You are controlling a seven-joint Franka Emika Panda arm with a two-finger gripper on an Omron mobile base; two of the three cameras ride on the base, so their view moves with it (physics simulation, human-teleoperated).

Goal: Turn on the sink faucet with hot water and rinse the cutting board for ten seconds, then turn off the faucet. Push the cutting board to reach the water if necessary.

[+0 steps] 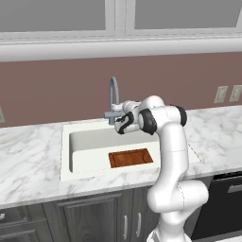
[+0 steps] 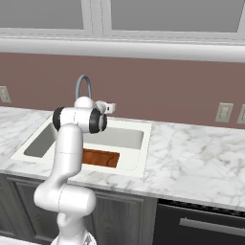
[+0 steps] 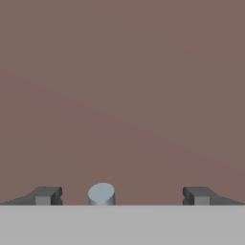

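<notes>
I see the pincer [image 3: 122, 195] with its fingers [image 3: 47, 195] wide apart and nothing clamped between them. In the hand view a small grey rounded metal end, part of the sink faucet [image 3: 101, 194], sits between the two tips, nearer the one on the left of that view and touching neither; which part of the faucet it is I cannot tell. Behind it is the plain reddish-brown wall [image 3: 124, 86].

From the left base view, the pincer [image 1: 117, 122] is up at the sink faucet [image 1: 113, 97], level with its short base and side lever at the back rim of the sink [image 1: 66, 142]. The arched spout rises above the hand.

The cutting board [image 1: 131, 157] lies flat on the basin floor, at the front, toward the right end of the sink, well apart from the faucet. In the right base view the arm covers part of the cutting board [image 2: 101, 158]. The white-grey marble bench [image 2: 191, 153] surrounds the sink [image 2: 136, 158].
</notes>
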